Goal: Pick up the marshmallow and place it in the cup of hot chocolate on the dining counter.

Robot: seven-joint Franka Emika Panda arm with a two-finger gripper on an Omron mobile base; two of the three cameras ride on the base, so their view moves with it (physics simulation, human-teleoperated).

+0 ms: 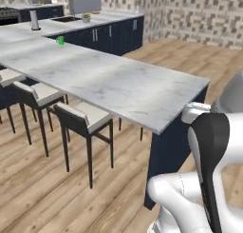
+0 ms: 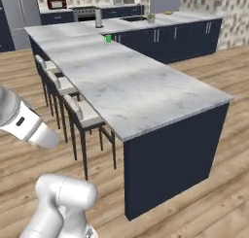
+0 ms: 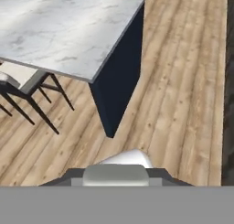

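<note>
A long white marble desk (image 1: 118,84) on a navy base runs from the upper left toward the centre right of the left base view, with pale-seated stools (image 1: 83,118) tucked along its lower left edge. The small green cup of hot chocolate (image 1: 60,40) stands far off, near the upper left of the frame, well apart from the robot arm (image 1: 209,160) at the lower right. The marshmallow is too small to make out anywhere. It is probably light and soft, so a gentle pinch across opposite flat sides should suit it. Whether the gripper is released or clenched cannot be told.
</note>
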